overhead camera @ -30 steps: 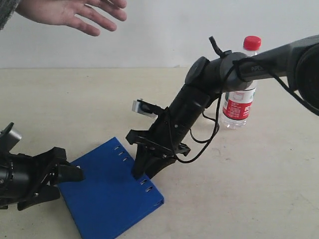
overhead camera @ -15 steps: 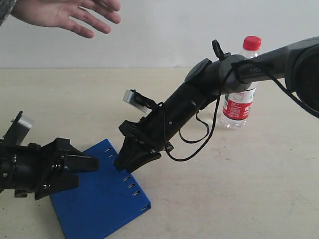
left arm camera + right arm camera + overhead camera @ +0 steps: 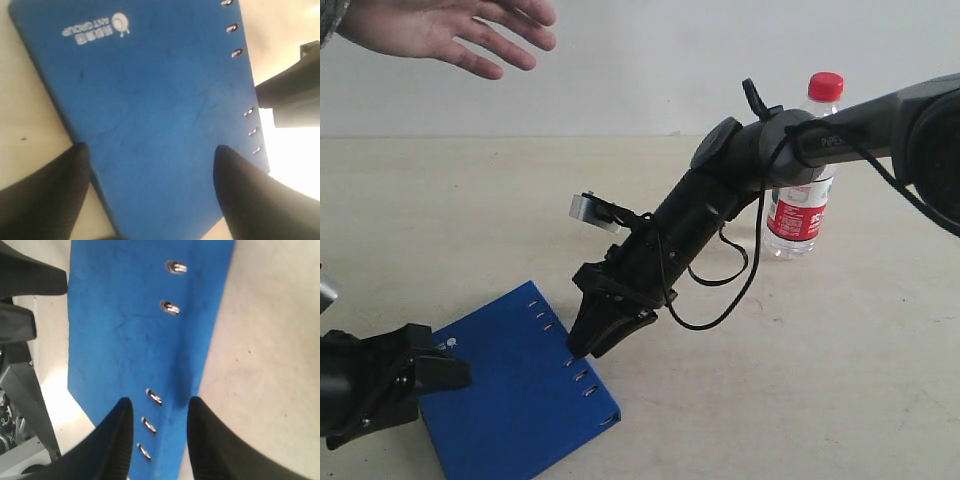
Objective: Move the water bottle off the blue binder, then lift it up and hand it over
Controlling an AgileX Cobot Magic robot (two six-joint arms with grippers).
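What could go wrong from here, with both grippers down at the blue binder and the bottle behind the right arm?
1. The blue binder lies flat on the table, and the right gripper has its tips at the slotted edge: closing there may shove it rather than lift it.
2. The water bottle stands upright close behind the right arm's elbow; a swing could topple it.
3. The open left gripper sits at the binder too, so the two might collide.

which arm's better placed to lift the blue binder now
Left, likely: its claw is wide open astride the flat dark-blue binder's plain edge, and the person's open hand hovers on that side.
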